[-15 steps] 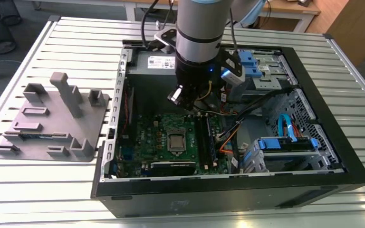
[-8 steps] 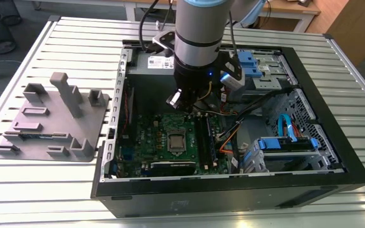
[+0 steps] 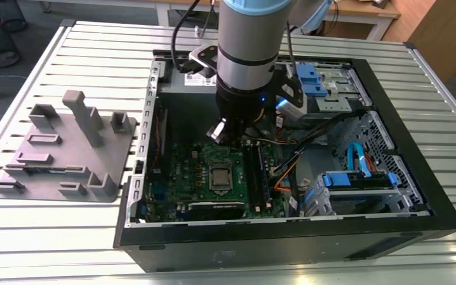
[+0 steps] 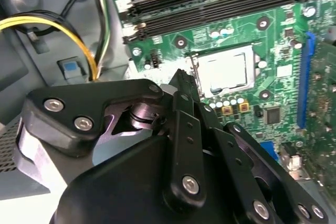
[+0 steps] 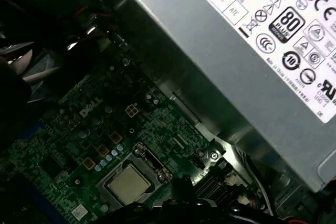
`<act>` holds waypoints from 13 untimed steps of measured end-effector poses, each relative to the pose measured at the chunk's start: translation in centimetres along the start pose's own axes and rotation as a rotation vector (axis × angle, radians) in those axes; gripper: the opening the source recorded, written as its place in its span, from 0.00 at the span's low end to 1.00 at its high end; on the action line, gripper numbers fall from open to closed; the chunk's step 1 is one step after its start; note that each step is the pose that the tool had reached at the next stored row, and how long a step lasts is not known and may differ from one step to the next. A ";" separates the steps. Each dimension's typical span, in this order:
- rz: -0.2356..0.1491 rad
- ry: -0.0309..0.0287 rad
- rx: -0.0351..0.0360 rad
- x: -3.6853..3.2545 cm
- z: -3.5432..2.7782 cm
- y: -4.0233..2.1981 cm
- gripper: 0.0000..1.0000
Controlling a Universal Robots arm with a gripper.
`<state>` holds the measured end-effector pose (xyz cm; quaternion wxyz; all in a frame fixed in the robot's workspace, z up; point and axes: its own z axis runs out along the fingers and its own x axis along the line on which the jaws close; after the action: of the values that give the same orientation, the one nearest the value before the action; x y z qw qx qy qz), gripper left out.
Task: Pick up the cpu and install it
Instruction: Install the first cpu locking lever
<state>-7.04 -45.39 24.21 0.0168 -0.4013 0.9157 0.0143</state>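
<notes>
The cpu (image 3: pixel 220 176) is a small square chip with a silver-grey top, lying flat in the socket of the green motherboard (image 3: pixel 187 169) inside the open computer case. It also shows in both wrist views as the cpu (image 4: pixel 223 72) and cpu (image 5: pixel 127 184). My gripper (image 3: pixel 230 138) hangs over the board just beyond the socket, toward the power supply, a little above the chip. In the second wrist view the black gripper (image 4: pixel 181 77) narrows to a single tip, shut with nothing in it, and stands apart from the cpu.
The grey power supply (image 5: pixel 247 61) with its white label stands close behind the gripper. Black memory slots (image 4: pixel 210 1) and loose cables (image 3: pixel 291 157) run beside the socket. A grey plastic tray (image 3: pixel 62 151) with upright posts sits outside the case at the exterior view's left.
</notes>
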 end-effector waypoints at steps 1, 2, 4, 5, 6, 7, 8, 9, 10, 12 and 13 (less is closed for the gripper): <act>0.001 0.0013 0.0012 0.09 0.01 -0.08 0.11; 0.002 0.0024 0.0024 0.16 0.03 -0.14 0.11; 0.008 0.0035 0.0037 0.24 0.08 -0.22 0.11; 0.021 0.0047 0.0054 0.38 0.15 -0.34 0.11; 0.024 0.0051 0.0060 0.41 0.18 -0.38 0.11; 0.026 0.0051 0.0061 0.41 0.18 -0.38 0.11; 0.035 0.0048 0.0064 0.43 0.21 -0.39 0.11; 0.046 0.0048 0.0068 0.44 0.23 -0.40 0.11; 0.057 0.0048 0.0073 0.45 0.26 -0.40 0.11; 0.077 0.0046 0.0081 0.45 0.33 -0.41 0.11; 0.087 0.0046 0.0087 0.45 0.38 -0.41 0.11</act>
<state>-7.03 -45.99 23.81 0.0158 -0.3610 0.9324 0.0101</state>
